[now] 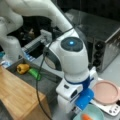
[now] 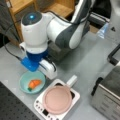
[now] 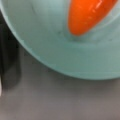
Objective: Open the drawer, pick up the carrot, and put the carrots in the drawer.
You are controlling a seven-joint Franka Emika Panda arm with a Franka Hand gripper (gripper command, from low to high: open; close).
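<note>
The drawer [image 1: 37, 81] stands pulled out of the cabinet [image 1: 17, 95], holding a yellow pepper [image 1: 22, 68] and a green vegetable [image 1: 35, 73]. On the desk [image 2: 82, 65], the end effector [image 2: 33, 65] hangs just above the bowl [image 2: 23, 82]; its fingers are wide apart. The carrot [image 2: 33, 83] lies in the bowl: probably light, stiff and glossy, best pinched across its thick middle.

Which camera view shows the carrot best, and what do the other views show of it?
A front view shows the carrot best: it lies whole inside the light blue bowl, just below the gripper. The wrist view shows only its orange end, very close. In a front view the carrot is a small piece at the bottom edge.
</note>
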